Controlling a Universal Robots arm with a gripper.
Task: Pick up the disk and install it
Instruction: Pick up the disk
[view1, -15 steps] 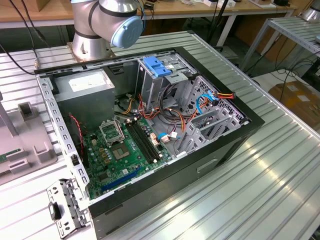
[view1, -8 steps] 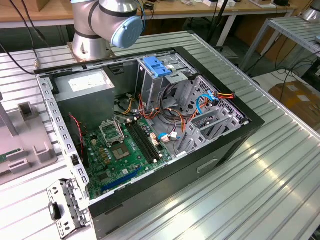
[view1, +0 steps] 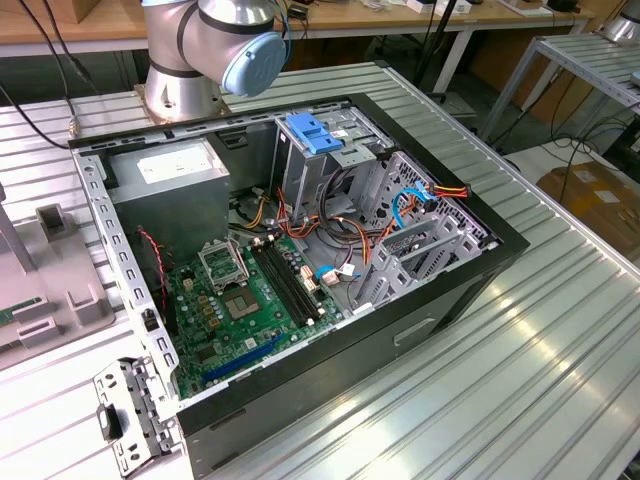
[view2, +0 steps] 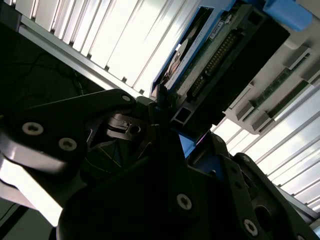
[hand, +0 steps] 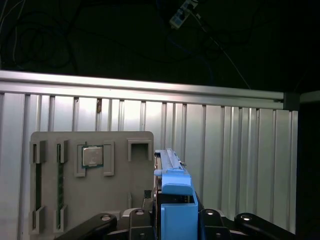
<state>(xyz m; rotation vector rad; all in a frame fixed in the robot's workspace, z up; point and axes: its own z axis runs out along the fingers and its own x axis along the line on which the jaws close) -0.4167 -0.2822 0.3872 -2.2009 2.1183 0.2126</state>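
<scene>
The gripper (view2: 161, 111) is clenched on the disk (view2: 187, 60) near one end. I judge the disk rigid, dense and shock-sensitive. It is best held by its metal body, sparing the bare circuit board (view2: 217, 57).

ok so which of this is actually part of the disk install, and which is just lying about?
Job: disk, gripper at it, open computer case, drive cage.
Lying about: processor chip, memory stick, loose metal bracket.
</scene>
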